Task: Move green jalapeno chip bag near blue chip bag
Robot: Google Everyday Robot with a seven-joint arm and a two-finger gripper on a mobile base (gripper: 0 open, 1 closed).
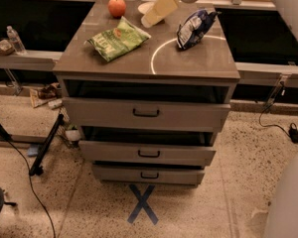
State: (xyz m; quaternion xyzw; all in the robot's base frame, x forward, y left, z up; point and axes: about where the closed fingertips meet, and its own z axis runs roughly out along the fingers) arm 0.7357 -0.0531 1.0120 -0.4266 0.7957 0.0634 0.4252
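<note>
The green jalapeno chip bag (120,38) lies flat on the left half of the cabinet top (188,63). The blue chip bag (193,29), dark blue with a white panel, stands tilted on the right half at the back. My gripper (148,20) reaches down from the top of the view. It hangs over the back middle of the top, between the two bags, just above and right of the green bag's far corner. It holds nothing that I can see.
A red apple (116,6) sits at the back left, and a white bowl (145,7) is partly hidden behind the gripper. The cabinet's drawers (146,114) stand slightly open. A water bottle (14,39) is on the left ledge. Cables and a blue X (142,204) lie on the floor.
</note>
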